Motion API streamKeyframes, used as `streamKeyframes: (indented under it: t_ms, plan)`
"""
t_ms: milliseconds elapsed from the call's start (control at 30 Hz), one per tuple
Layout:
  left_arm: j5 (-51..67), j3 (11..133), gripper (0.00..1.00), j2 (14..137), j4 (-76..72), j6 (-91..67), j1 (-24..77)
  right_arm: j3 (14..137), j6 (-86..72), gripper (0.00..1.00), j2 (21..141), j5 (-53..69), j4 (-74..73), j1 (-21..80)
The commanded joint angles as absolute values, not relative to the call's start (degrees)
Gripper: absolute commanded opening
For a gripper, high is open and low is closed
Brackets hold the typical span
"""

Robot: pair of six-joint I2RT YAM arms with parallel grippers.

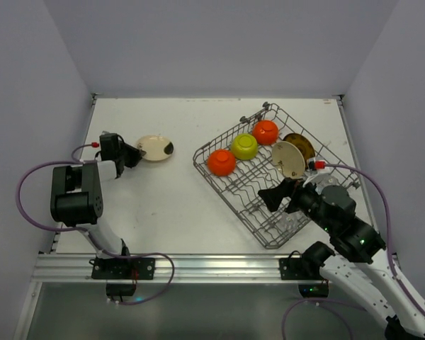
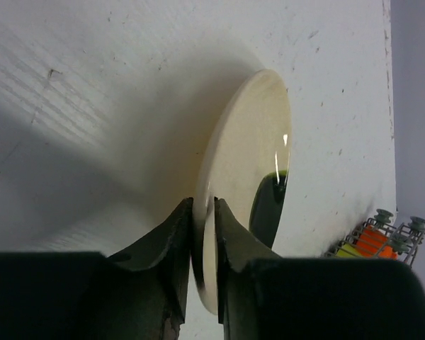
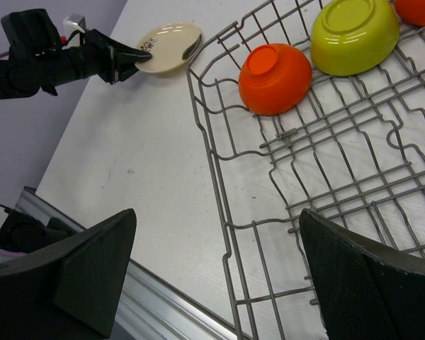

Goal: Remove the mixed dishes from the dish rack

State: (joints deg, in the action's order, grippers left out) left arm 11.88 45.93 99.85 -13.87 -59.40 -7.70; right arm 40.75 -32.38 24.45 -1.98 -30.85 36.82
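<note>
The left gripper (image 1: 132, 154) reaches out from the left arm over the far left part of the desk (image 1: 163, 209). Its jaws are clamped on the near rim of 1 round plate (image 1: 156, 148). The left wrist view shows the gripper (image 2: 203, 207) pinching that rim from both sides, with the plate (image 2: 248, 184) seen nearly edge-on against the desk. The plate's face is cream with a dark patch on the side away from the jaws. I cannot tell whether its underside touches the desk. It sits well apart from the dish rack (image 1: 258, 207), to the rack's left.

The rack stands on the right half of the desk, turned at an angle. Along its far left side 3 bowls sit upside down in a row: an orange bowl (image 1: 222, 162) nearest the left corner, a yellow-green bowl (image 1: 244, 146) just beside it, and a second orange bowl (image 1: 265, 132) farthest back. To their right, 2 plates stand on edge among the tines: 1 shows its cream face (image 1: 288, 159), and a yellow-brown one (image 1: 299, 145) is just behind it.

The right gripper (image 1: 279, 193) hangs over the near part of the rack with its jaws spread wide, holding nothing. In the right wrist view its 2 black fingers (image 3: 78, 273) frame bare wire.
</note>
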Motion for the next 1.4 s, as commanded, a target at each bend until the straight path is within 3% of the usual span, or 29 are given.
streamKeyframes:
  t_ms: [0,33,67,133,167,333,500,733,933,1167,1367]
  plan:
    - [8.8,47.2,0.23,99.1,-13.8,-58.0,-6.2,39.9,-33.0,0.99,26.3,-2.1,-26.9,36.9]
    - [8.4,46.3,0.31,97.9,-13.1,-58.0,-6.1,39.9,-33.0,0.99,26.8,-2.1,-26.7,37.0]
    - [7.7,45.9,0.57,97.3,-12.5,-58.1,-6.1,40.1,-32.9,0.99,27.2,-2.2,-26.5,36.9]
    - [5.3,45.7,0.92,94.9,-8.8,-57.9,-6.1,40.6,-32.6,0.99,28.9,-2.5,-26.3,36.9]
    - [4.4,45.8,1.0,94.1,-7.2,-57.6,-6.1,41.0,-32.4,0.99,29.4,-2.5,-26.3,36.9]
    - [0.4,47.1,1.0,86.9,0.3,-56.3,-6.2,44.1,-29.7,0.99,32.8,-5.0,-25.8,36.8]
    - [1.6,47.3,1.0,75.4,11.6,-53.1,-5.5,49.9,-25.3,0.99,36.5,-14.9,-28.4,35.8]
    - [-1.6,43.8,1.0,49.3,19.2,-45.5,7.7,57.2,-18.9,0.99,46.9,-19.0,-29.8,28.5]
    - [-0.3,51.0,1.0,42.2,31.0,-35.3,9.1,62.6,-11.0,0.99,56.0,-27.7,-30.2,23.6]
    - [-2.8,51.2,1.0,40.1,39.1,-23.0,9.1,70.7,-0.5,0.99,66.8,-25.2,-34.2,21.7]
    - [0.7,48.4,1.0,36.6,36.7,-23.0,9.4,75.2,7.7,0.77,75.4,-22.5,-37.6,20.9]
